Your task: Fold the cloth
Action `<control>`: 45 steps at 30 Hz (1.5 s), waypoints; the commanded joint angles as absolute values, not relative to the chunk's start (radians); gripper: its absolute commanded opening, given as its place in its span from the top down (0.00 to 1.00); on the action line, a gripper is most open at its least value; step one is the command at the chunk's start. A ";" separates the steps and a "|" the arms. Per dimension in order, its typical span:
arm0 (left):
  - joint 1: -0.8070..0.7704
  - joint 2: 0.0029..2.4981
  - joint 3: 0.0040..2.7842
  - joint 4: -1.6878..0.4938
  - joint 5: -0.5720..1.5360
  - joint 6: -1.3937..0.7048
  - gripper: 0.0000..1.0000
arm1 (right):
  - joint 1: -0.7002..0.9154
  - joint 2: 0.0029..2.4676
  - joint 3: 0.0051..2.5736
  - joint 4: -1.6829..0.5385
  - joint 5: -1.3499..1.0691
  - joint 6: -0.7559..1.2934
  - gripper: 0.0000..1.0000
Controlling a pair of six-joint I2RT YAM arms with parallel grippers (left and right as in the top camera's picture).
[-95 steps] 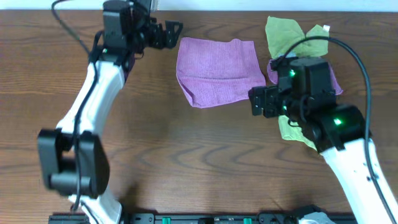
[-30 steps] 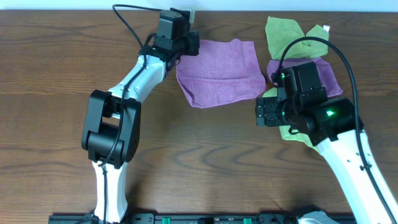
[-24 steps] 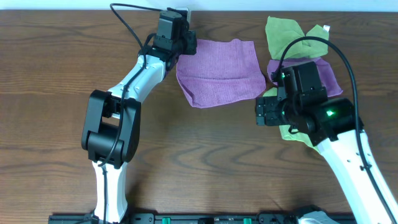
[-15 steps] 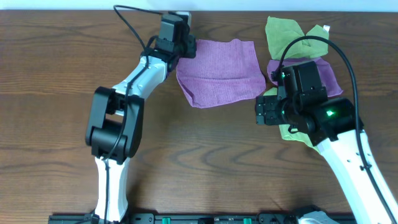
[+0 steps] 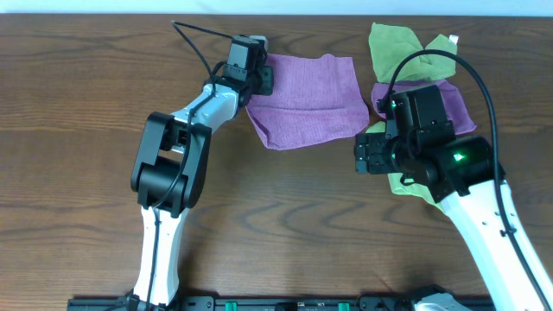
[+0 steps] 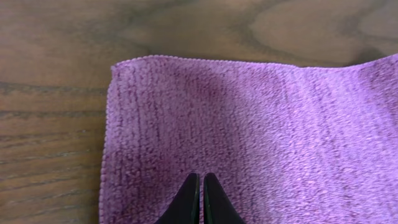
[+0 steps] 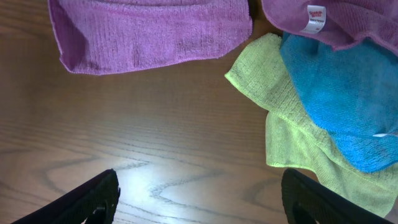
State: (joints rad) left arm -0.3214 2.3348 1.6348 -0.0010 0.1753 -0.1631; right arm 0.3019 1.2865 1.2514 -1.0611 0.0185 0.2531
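Note:
The cloth is a mauve fuzzy towel lying flat at the back middle of the wooden table, with its near-left corner turned over. It fills the left wrist view and lies along the top of the right wrist view. My left gripper is over the cloth's left edge, shut, its dark fingertips together with no fabric pinched between them. My right gripper stands open to the right of the cloth over bare wood, holding nothing.
A pile of other cloths lies at the back right: a green one, a purple one with a white tag, a blue one and light green fabric under it. The right arm partly covers this pile from above.
My left gripper has slid slightly right and nearer, from the cloth's far-left corner onto its left edge, and the left elbow has swung right. The right arm and the cloth have not moved.

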 commanded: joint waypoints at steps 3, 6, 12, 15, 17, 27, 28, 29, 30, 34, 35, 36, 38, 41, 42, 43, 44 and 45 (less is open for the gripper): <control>-0.323 2.334 1.650 -0.003 0.114 -0.126 0.94 | 0.295 1.296 1.245 -1.064 0.019 0.266 0.16; -0.323 2.334 1.650 -0.007 0.102 -0.126 0.94 | 0.295 1.296 1.245 -1.064 0.019 0.266 0.16; -0.321 2.334 1.650 -0.102 0.046 -0.080 0.94 | 0.295 1.296 1.245 -1.066 0.019 0.266 0.15; -0.321 2.334 1.650 -0.140 -0.002 -0.051 0.94 | 0.295 1.296 1.245 -1.062 0.019 0.265 0.14; -0.321 2.334 1.650 -0.147 -0.030 -0.039 0.95 | 0.295 1.296 1.245 -1.058 0.019 0.265 0.14; -0.321 2.334 1.650 -0.187 -0.325 0.068 0.94 | 0.295 1.296 1.245 -1.043 0.031 0.265 0.11; -0.321 2.334 1.650 -0.187 -0.361 0.093 0.94 | 0.295 1.296 1.245 -1.043 0.033 0.265 0.11; -0.320 2.334 1.650 -0.187 -0.402 0.118 0.94 | 0.295 1.296 1.245 -1.043 0.037 0.265 0.11; -0.319 2.334 1.650 -0.187 -0.437 0.139 0.94 | 0.295 1.296 1.245 -1.043 0.040 0.265 0.11; -0.307 2.334 1.650 -0.188 -0.541 0.165 0.94 | 0.295 1.301 1.242 -1.036 0.062 0.265 0.10; -0.300 2.334 1.650 -0.190 -0.551 0.165 0.94 | 0.295 1.306 1.241 -1.032 0.064 0.264 0.10; -0.292 2.334 1.650 -0.192 -0.554 0.165 0.94 | 0.295 1.312 1.241 -1.028 0.064 0.261 0.10; -0.275 2.334 1.650 -0.195 -0.553 0.165 0.94 | 0.295 1.328 1.241 -1.019 0.064 0.261 0.10; -0.246 2.334 1.650 -0.202 -0.549 0.141 0.94 | 0.295 1.358 1.240 -1.006 0.064 0.261 0.11; -0.241 2.334 1.650 -0.202 -0.549 0.133 0.94 | 0.295 1.370 1.240 -1.003 0.064 0.261 0.12; -0.240 2.330 1.650 -0.202 -0.550 0.134 0.94 | 0.295 1.378 1.240 -1.001 0.064 0.261 0.12; -0.240 2.326 1.650 -0.202 -0.550 0.134 0.95 | 0.295 1.387 1.240 -0.998 0.064 0.261 0.12; -0.241 2.317 1.651 -0.201 -0.549 0.134 0.94 | 0.295 1.394 1.240 -0.995 0.064 0.261 0.13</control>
State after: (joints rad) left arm -0.2405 2.3291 1.6497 -0.2016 -0.5171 0.1383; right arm 0.3019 1.3777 1.2495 -1.0008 0.0494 0.2531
